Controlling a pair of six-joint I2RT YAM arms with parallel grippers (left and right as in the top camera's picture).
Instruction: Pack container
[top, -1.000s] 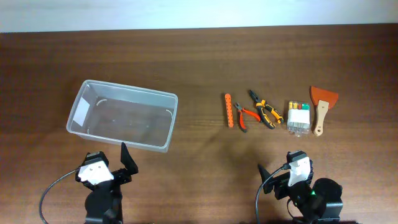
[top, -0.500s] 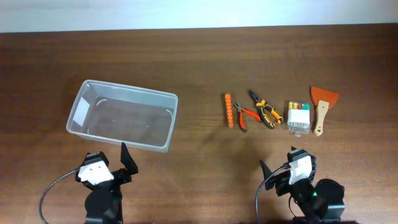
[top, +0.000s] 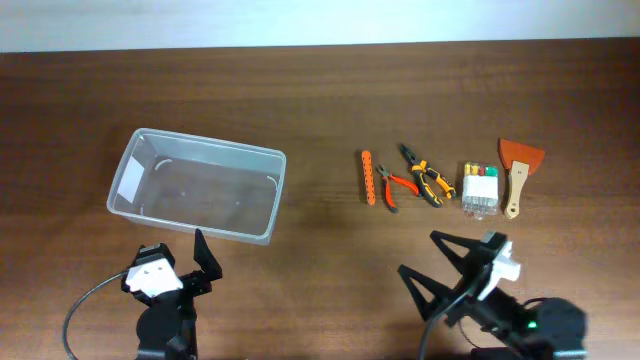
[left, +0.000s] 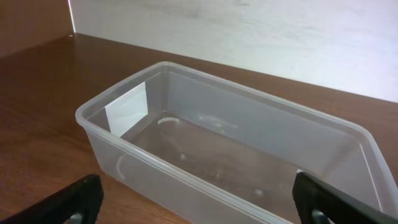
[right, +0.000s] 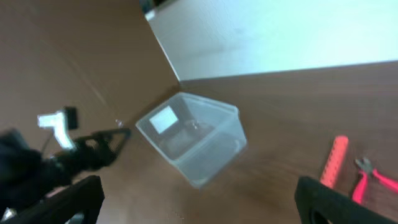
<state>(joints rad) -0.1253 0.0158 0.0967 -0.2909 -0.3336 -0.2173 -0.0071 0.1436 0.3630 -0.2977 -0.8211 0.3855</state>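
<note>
Here, the left hand (left: 196, 178) sits released and empty, just short of the container (top: 197, 186), which stands empty at the left of the table (top: 320, 100). The right hand (top: 418, 252), spread wide, has swung from rest toward the unpacked tools (top: 430, 186); the first pick is probably beginning.

A: Item?
B: Container (top: 195, 188): clear plastic rect. tub, rounded corners, rim, white label on one short wall. Upright, open-topped, empty.
A: Loc.?
B: Well left of orange bar (top: 368, 177), not touching.
</note>
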